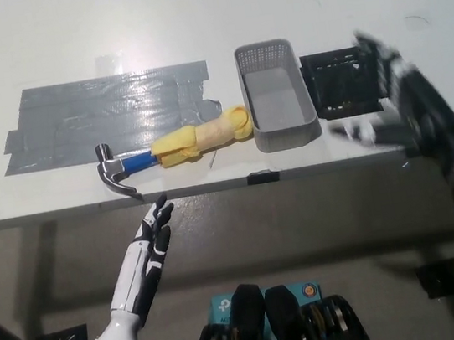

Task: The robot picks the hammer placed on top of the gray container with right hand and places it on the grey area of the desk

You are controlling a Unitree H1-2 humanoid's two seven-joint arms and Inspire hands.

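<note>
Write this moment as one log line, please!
claw hammer with yellow-wrapped handle: on desk, head by grey tape patch | grey mesh container: empty | black right hand: blurred | white left hand: open, resting

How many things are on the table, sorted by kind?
Hammer: 1
Gray container: 1
Patch of black tape: 1
Patch of gray tape: 1
Total: 4

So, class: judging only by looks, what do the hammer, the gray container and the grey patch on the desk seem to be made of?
Hammer: the dark glossy head looks like metal; the handle is blue near the head, then a matte yellow wrap, possibly foam or rubber.
Gray container: probably plastic or metal mesh, as the rim looks perforated.
Grey patch: overlapping shiny strips, likely duct tape.
</note>
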